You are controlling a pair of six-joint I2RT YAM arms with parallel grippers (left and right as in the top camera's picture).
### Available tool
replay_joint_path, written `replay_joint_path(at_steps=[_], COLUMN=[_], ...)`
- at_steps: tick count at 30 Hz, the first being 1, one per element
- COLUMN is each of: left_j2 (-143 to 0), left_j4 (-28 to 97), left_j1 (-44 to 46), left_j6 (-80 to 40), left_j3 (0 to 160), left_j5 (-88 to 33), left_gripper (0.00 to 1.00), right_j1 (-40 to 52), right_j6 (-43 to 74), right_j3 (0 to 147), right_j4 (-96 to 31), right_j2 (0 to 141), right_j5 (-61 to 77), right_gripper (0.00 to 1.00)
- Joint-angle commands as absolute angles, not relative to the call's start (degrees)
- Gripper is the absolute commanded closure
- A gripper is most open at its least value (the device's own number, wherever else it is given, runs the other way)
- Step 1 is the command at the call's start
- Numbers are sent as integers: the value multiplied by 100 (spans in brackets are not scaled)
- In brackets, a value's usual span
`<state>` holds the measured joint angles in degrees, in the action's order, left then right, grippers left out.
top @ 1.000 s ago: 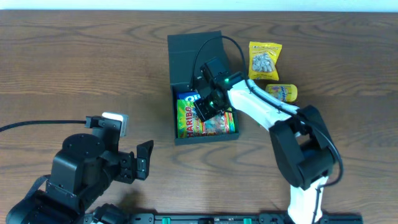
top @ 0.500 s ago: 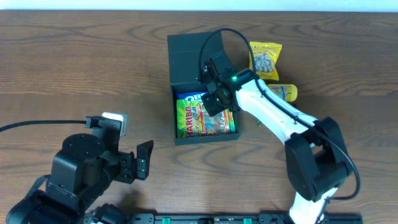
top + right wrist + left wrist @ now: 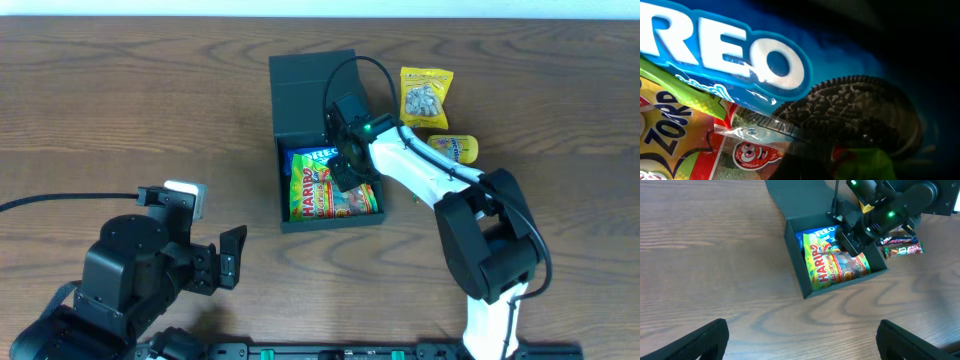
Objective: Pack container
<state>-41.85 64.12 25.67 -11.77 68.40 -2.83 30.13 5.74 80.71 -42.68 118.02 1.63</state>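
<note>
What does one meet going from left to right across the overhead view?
Left arm → container, lid open → yellow snack packet → yellow-and-blue packet. The right hand overlaps the container, so it is left out.

the right claw (image 3: pixel 339 177) sits low inside the container (image 3: pixel 330 223), blocking its right half; the open lid (image 3: pixel 305 90) walls the far side; bare table (image 3: pixel 150 110) lies left.

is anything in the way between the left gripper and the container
Nothing visible does: only the table lies between the open left gripper and the near wall of the container.
</note>
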Motion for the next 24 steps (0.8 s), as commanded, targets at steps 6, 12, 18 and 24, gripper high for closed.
replay_joint_path(at_steps=[6, 12, 18, 24], left_j2=[-4171, -4171, -4171, -4171], left_j4=[6425, 6423, 6423, 6429], left_j1=[2554, 2554, 2554, 2554], left_j6=[-1177, -1177, -1177, -1177], left_j3=[6969, 6971, 6969, 6969], left_j5=[-298, -301, -298, -301], left_gripper=[5, 5, 4, 5], right_j1=[2943, 2974, 3234, 3459], right_j6=[703, 545, 545, 552], right_j3=[8099, 8097, 8077, 8077], right_j4=[-4272, -3730, -3426, -3100], right_j2=[11430, 11045, 11299, 11716], right_j5=[419, 1800, 1994, 1968], right_gripper=[99, 99, 99, 99])
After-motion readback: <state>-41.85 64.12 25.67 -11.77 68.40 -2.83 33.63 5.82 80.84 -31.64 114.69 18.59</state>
